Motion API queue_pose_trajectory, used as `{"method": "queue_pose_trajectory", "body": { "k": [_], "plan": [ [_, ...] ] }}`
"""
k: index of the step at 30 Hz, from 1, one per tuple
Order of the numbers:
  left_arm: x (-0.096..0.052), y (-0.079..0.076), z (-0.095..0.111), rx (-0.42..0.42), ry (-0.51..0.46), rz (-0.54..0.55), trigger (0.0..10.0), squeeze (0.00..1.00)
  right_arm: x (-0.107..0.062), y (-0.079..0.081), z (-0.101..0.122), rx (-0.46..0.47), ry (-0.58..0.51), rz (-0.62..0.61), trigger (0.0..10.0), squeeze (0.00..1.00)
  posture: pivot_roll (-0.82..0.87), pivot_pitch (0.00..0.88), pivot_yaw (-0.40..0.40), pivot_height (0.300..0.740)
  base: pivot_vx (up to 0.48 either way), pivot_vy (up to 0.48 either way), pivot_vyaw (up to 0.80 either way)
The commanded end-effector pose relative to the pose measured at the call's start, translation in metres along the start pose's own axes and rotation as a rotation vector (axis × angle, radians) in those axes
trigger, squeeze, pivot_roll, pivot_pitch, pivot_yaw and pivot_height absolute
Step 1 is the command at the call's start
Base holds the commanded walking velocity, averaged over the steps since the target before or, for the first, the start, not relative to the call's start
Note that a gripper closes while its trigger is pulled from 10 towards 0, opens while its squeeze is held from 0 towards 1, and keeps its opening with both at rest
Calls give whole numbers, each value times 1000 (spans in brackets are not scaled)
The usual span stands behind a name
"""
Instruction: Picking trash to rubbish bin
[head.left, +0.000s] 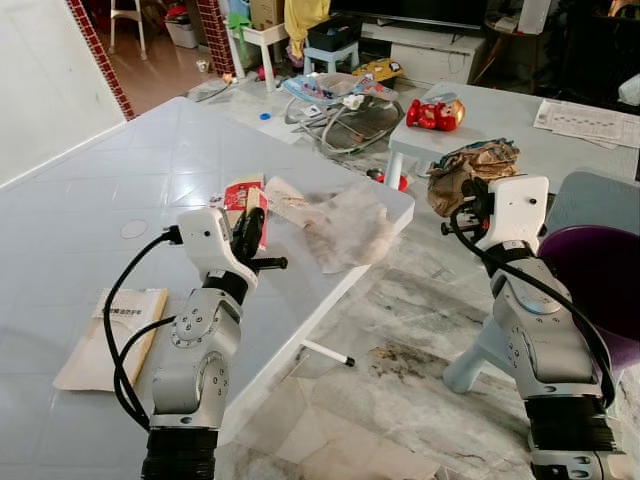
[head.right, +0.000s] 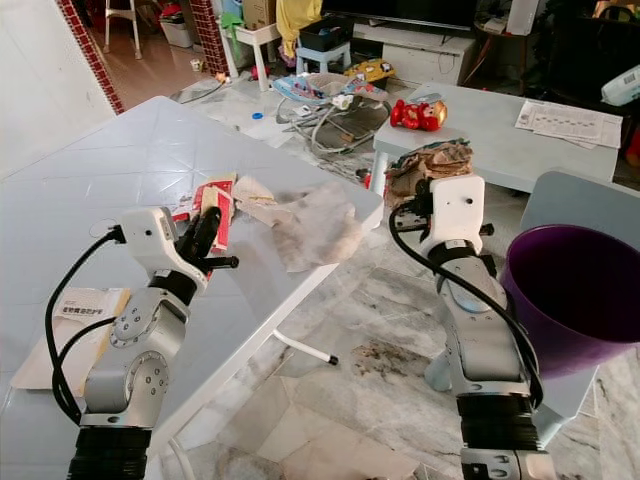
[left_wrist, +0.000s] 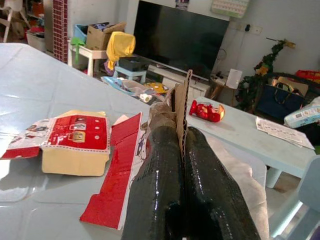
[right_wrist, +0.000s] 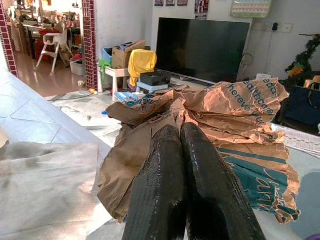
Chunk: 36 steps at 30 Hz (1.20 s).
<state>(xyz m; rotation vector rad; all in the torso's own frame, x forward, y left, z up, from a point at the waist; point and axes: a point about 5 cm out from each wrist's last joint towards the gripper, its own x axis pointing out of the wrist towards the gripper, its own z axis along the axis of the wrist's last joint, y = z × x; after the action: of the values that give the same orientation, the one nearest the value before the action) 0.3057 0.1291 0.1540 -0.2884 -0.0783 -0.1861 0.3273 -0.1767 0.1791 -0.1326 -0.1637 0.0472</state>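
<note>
Right gripper (right_wrist: 182, 132) pinches crumpled paper bag (right_wrist: 225, 120); loose folds may slip short of purple bin (head.right: 575, 290). Left gripper (left_wrist: 181, 132) pinches cardboard strip (left_wrist: 183, 100).

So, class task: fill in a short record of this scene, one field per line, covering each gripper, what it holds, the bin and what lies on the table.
left gripper: shut on a cardboard strip, over the table
right gripper: shut on crumpled brown paper bag, held off the table's edge
bin: purple, on the robot's right, beside the right arm
on table: red and white carton, flattened; tissue paper at the edge; booklet near the left arm
</note>
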Motion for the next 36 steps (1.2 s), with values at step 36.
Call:
{"method": "queue_pose_trajectory", "body": {
  "k": [36],
  "plan": [
    [0, 2, 0, 12, 10, -3, 0, 0, 0, -1, 2, 1, -6, -7, 10000, 0, -45, 61, 76, 740, 0, -204, 0]
  ]
}}
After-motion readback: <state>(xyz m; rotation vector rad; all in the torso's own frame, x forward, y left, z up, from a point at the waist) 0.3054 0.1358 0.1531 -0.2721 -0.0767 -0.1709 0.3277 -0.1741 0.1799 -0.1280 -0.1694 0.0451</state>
